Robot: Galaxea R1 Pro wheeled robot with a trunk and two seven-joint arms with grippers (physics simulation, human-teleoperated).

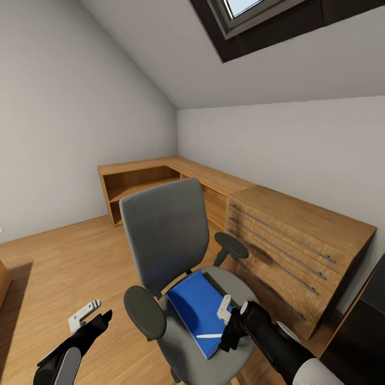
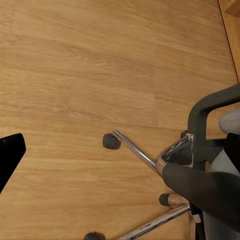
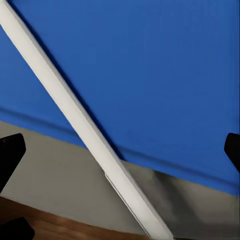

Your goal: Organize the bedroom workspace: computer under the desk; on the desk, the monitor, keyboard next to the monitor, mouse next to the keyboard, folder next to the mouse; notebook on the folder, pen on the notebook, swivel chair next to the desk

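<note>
The pen (image 1: 209, 336) is white and lies on the blue notebook (image 1: 198, 310) near its front edge, with its tip extending past that edge over the grey seat, as the right wrist view shows (image 3: 85, 127). The notebook (image 3: 150, 65) rests flat on the seat of the swivel chair (image 1: 166, 240). A dark item, probably the folder (image 1: 219, 287), protrudes from beneath the notebook on the side nearest the drawers.

The right gripper (image 1: 227, 321) hangs directly above the pen. Its fingers (image 3: 11, 152) are spread wide, one on each side of the pen, and hold nothing.

The left gripper (image 1: 91, 318) hangs over the wooden floor (image 1: 59, 267), beside the chair's armrest, well apart from the notebook. How far its fingers are spread cannot be determined; nothing is between them.

A wooden drawer unit (image 1: 299, 246) stands just beyond the chair, and a low wooden desk (image 1: 160, 176) runs along the far wall.
</note>
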